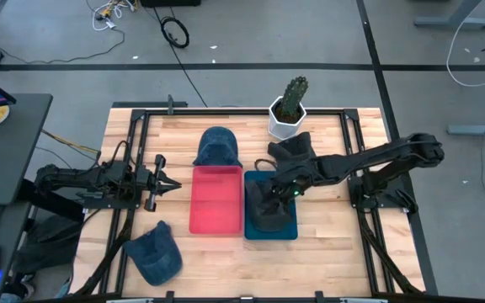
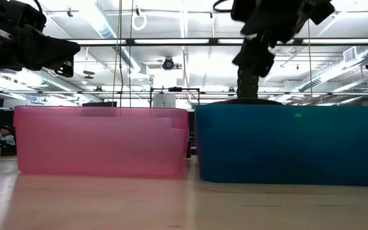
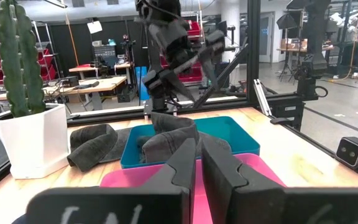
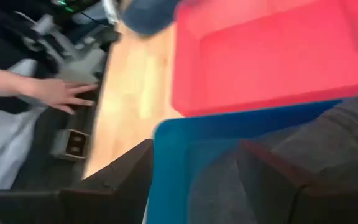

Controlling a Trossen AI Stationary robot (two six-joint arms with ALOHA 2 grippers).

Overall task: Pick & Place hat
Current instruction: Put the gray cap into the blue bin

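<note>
A dark grey hat (image 1: 269, 208) of soft, creased cloth lay inside the blue bin (image 1: 290, 233), slumped against its walls. The right gripper (image 1: 286, 190) hung just above it, over the bin's middle; the wrist view showed its two dark fingers (image 4: 123, 177) spread apart with the grey cloth between them, and whether they touched it could not be told. A second dark grey hat (image 1: 291, 149) sat on the wood beyond the bin, beside a white angular pot (image 1: 283, 122) with a ribbed green cactus (image 1: 293, 95).

The blue bin stood side by side with a pink bin (image 1: 216, 199), both smooth, rectangular plastic with rounded corners, their long walls almost touching. A blue denim cap (image 1: 217, 147) lay at the pink bin's far edge, and another (image 1: 155, 253) sat near the table's front on the left.

The left gripper (image 1: 168, 183) waited left of the pink bin, fingers (image 3: 185, 165) pressed together, holding nothing. Bare pale planks of the table (image 1: 335, 252) stayed open along the front and right, inside the black frame rails (image 1: 362, 143).
</note>
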